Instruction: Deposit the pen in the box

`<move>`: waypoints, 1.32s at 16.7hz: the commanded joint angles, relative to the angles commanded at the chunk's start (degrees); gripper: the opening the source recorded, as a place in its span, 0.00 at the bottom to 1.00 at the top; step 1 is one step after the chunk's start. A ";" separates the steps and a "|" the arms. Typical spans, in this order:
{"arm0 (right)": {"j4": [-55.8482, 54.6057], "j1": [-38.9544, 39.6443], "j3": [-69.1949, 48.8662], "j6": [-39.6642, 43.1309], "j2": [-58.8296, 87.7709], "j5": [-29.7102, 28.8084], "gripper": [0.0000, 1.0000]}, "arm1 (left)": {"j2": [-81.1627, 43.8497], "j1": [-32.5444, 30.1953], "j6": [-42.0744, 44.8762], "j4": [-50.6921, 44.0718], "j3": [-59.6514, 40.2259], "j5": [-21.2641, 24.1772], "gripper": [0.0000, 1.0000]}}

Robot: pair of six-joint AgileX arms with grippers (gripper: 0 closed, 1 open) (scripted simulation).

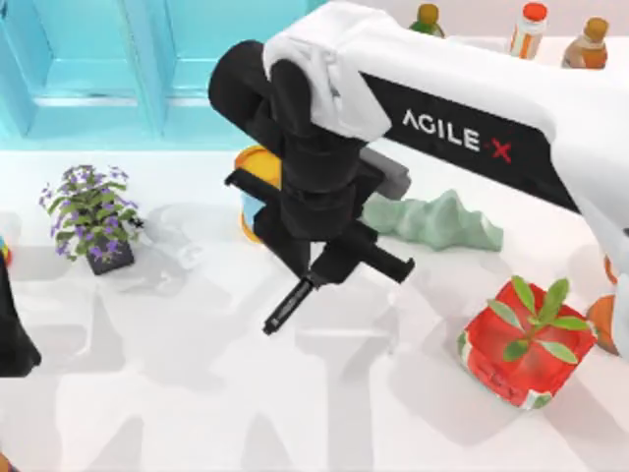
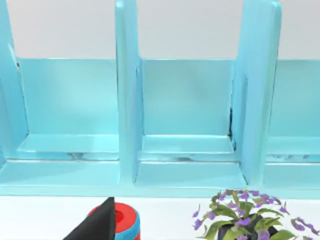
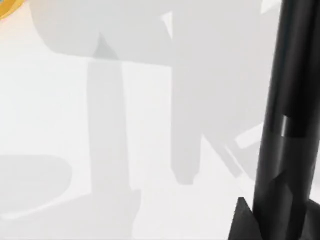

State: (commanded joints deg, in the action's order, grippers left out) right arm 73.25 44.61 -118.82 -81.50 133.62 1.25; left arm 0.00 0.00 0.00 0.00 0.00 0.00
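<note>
My right arm reaches across the middle of the table. Its gripper (image 1: 319, 273) is shut on the upper end of the pen (image 1: 288, 308), a slim black marker that sticks out slantwise toward the table's front left. The right wrist view has the pen (image 3: 287, 75) running along one side, with a silvery band mid-body and a dark fingertip (image 3: 245, 222) beside it. The box (image 1: 118, 59) is a turquoise case with upright dividers at the back left, well away from the pen. The left wrist view looks straight at the box (image 2: 185, 100) and its open compartments.
A purple flower pot (image 1: 93, 216) stands front of the box. A blue-and-yellow can (image 1: 254, 177) sits half hidden behind the right arm, a pale green rock (image 1: 437, 221) to its right. A red planter (image 1: 526, 339) stands front right, bottles (image 1: 529, 29) at the back. My left arm (image 1: 10, 334) is parked at the left edge.
</note>
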 joint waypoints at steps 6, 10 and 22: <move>4.71 -0.27 -4.43 0.14 -1.17 0.04 0.00 | 0.00 0.00 0.00 0.00 0.00 0.00 1.00; 4.20 -0.74 -4.08 -0.03 -1.35 -0.25 0.00 | 0.00 0.00 0.00 0.00 0.00 0.00 1.00; -5.35 -51.95 11.80 7.93 -20.28 -1.84 0.00 | 0.00 0.00 0.00 0.00 0.00 0.00 1.00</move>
State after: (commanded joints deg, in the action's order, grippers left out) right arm 67.90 -7.34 -107.02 -73.56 113.33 -0.59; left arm 0.00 0.00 0.00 0.00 0.00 0.00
